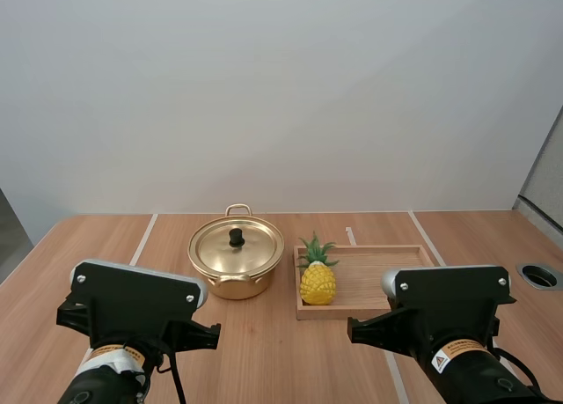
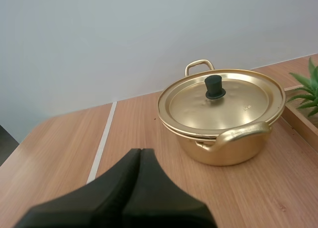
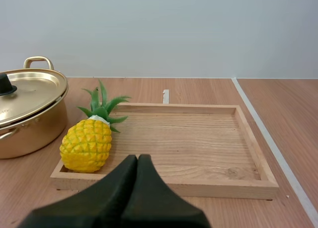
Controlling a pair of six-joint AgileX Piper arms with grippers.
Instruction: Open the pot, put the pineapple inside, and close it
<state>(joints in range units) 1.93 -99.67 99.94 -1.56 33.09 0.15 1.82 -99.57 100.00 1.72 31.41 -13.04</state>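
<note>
A gold pot stands at the table's middle, its lid on, a black knob at the lid's centre. Right of it a yellow pineapple with green leaves stands upright in the left end of a wooden tray. My left gripper is shut, short of the pot and apart from it. My right gripper is shut too, just before the tray's near rim, right of the pineapple.
Both arms sit low at the table's near edge. White tape lines run across the wooden tabletop. A round grommet hole lies at the far right. The tray's right part is bare.
</note>
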